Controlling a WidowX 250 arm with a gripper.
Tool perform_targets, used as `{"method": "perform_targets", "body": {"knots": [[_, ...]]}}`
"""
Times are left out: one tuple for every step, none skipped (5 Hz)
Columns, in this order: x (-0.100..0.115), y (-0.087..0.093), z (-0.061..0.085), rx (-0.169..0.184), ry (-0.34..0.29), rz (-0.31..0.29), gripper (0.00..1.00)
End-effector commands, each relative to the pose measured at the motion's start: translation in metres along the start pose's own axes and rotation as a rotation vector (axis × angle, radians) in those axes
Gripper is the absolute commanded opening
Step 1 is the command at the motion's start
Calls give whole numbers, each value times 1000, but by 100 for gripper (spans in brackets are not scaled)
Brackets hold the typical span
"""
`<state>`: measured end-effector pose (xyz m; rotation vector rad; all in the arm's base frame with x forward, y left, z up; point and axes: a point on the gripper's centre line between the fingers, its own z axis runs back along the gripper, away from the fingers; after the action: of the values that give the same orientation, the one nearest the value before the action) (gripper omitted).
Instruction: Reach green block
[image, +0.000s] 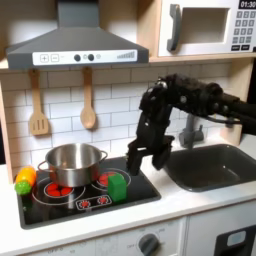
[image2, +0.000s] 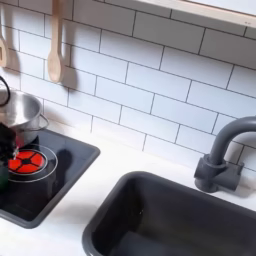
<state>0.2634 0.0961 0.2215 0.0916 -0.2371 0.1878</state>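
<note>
Jaws: held apart and pointed downward in the first exterior view, with nothing seen between them.
Gripper (image: 146, 160): hung above the front right part of the stove top, up and to the first exterior view's right of the green block.
Green block (image: 118, 187): stood upright on the stove top (image: 140, 190) near its front right corner, not touched by the gripper.
Arm (image: 195, 100): black, stretched in from the first exterior view's right and bent down over the stove.
Steel pot (image: 72, 163): set at the back of the stove top, behind and between the two burners, well to the first exterior view's left of the gripper; its rim is also seen at the second exterior view's left edge (image2: 22, 115).
Toy vegetable (image: 23, 181): green and orange-yellow, laid at the stove's left edge in the first exterior view.
Sink (image: 215, 165): dark basin sunk into the counter beside the stove, seen in both exterior views (image2: 130, 215).
Faucet (image2: 225, 160): grey, curved, mounted behind the sink.
Wooden utensils (image: 88, 100): hung on the tiled wall above the pot.
</note>
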Motion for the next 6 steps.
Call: {"method": "perform_targets", "body": {"knots": [[22,14,-10,6,-14,21,100],[28,17,-18,4,1,17,100],[34,16,-24,2,2,-3,100],[40,15,-32,13,13,-7,100],[43,13,-39,6,24,20,100],[46,12,-43,13,15,37,100]]}}
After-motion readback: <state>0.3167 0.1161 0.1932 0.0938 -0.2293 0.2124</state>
